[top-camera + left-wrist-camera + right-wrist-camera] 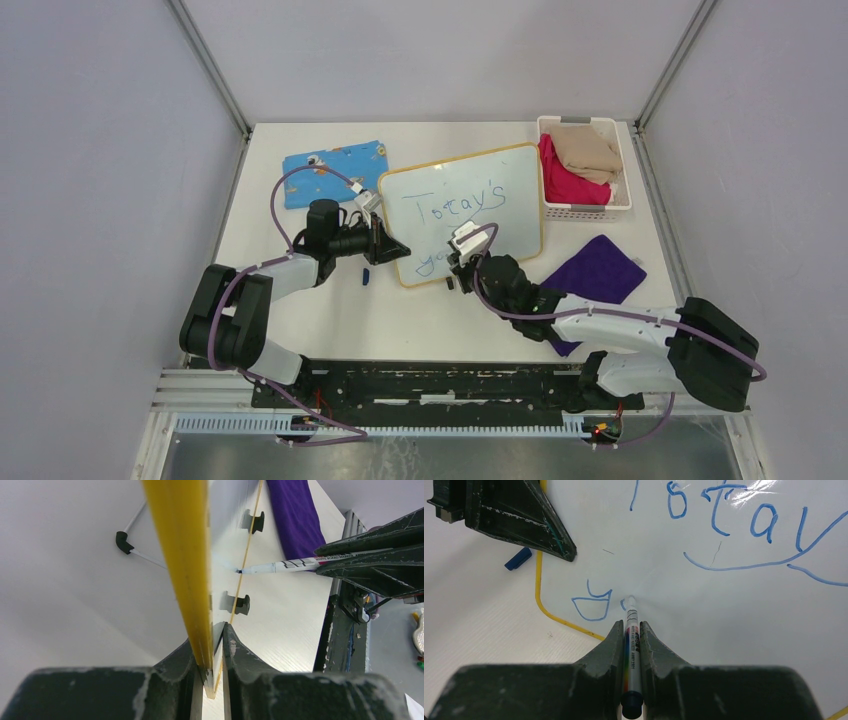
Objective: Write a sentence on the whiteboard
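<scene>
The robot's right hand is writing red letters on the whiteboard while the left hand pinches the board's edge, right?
No, the letters are blue, not red; the right wrist view shows it. The rest is right: the right gripper holds the marker to the whiteboard while the left gripper pinches the board's edge.

- Top view: 2nd line of the sentence (455,205) only just begun; only a "y" shows.
- Right wrist: top line cut off by upper + right edges.
- Left wrist: whiteboard (182,555) seen edge-on, near rim blurred, writing unreadable.
- Marker (632,630) label too small to read.
</scene>
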`<state>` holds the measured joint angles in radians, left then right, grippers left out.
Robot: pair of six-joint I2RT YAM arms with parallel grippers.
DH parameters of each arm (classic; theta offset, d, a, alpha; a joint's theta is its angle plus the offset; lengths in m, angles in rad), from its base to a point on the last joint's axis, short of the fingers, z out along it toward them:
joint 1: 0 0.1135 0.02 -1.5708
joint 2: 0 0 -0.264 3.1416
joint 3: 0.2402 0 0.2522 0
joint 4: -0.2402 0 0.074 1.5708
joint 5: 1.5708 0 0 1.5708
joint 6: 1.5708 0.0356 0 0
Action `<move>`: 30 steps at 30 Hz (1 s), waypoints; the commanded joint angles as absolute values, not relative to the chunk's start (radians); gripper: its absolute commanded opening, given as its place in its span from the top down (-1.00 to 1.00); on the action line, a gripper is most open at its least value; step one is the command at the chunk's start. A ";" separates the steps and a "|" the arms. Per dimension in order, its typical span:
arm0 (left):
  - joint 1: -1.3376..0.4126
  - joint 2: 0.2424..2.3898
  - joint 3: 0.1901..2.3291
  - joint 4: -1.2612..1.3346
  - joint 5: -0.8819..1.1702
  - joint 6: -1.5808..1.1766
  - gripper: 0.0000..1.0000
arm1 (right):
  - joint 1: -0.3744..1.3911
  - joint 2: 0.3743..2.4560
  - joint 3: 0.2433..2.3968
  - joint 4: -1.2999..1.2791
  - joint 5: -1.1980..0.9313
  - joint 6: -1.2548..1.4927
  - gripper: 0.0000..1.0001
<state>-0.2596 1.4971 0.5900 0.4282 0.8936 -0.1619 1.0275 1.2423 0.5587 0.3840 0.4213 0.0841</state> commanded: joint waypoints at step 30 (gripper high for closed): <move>-0.282 1.526 0.592 0.331 0.825 -0.057 0.62 | 1.023 1.142 0.498 0.433 0.440 0.102 1.00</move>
<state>-0.2600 1.5005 0.5930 0.4278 0.8967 -0.1616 1.0309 1.2114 0.4988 0.3965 0.3977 0.1101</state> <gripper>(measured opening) 0.218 0.174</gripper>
